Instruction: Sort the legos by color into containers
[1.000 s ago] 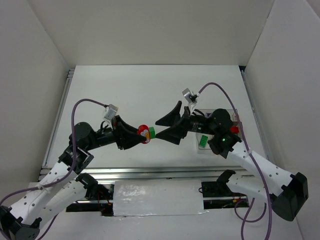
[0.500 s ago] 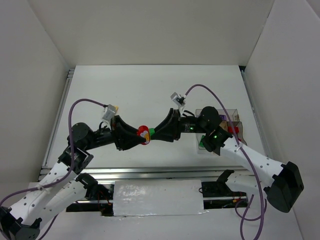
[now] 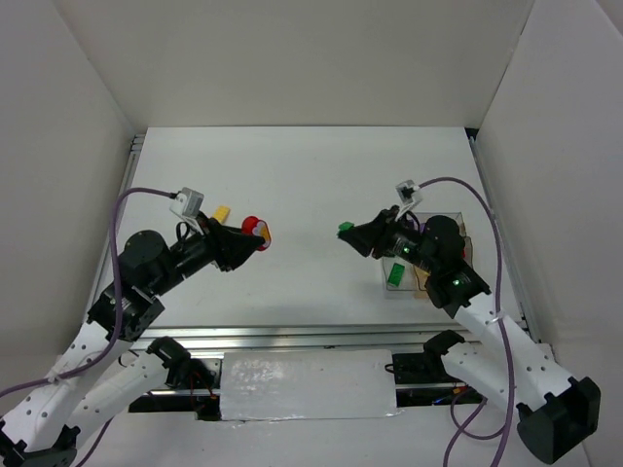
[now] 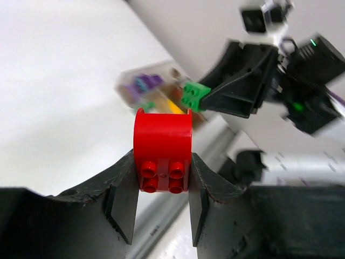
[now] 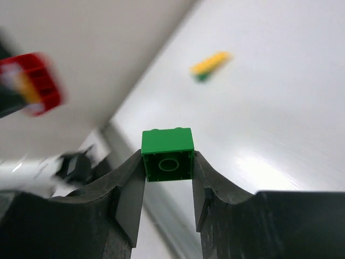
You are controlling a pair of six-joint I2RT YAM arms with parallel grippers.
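Note:
My left gripper (image 3: 251,237) is shut on a red lego (image 3: 255,228), seen close in the left wrist view as a red brick (image 4: 163,151) squeezed between both fingers, studs toward the camera. My right gripper (image 3: 352,234) is shut on a green lego (image 3: 345,230); the right wrist view shows that green brick (image 5: 167,155) clamped at the fingertips, hollow underside toward the camera. The two grippers hang apart above the table's middle. The clear container (image 3: 458,255) sits at the right with a green lego (image 3: 396,274) inside. A yellow lego (image 3: 222,212) lies beside the left gripper.
White walls close the table on three sides. A metal rail (image 3: 292,336) runs along the near edge above the arm bases. In the left wrist view the container (image 4: 145,89) shows blurred, with purple bricks (image 4: 141,83) inside. The yellow lego (image 5: 210,63) lies on the table.
The grippers met at mid-table, the right one shut on the green brick, and both drew apart: green went right, the red brick went left.

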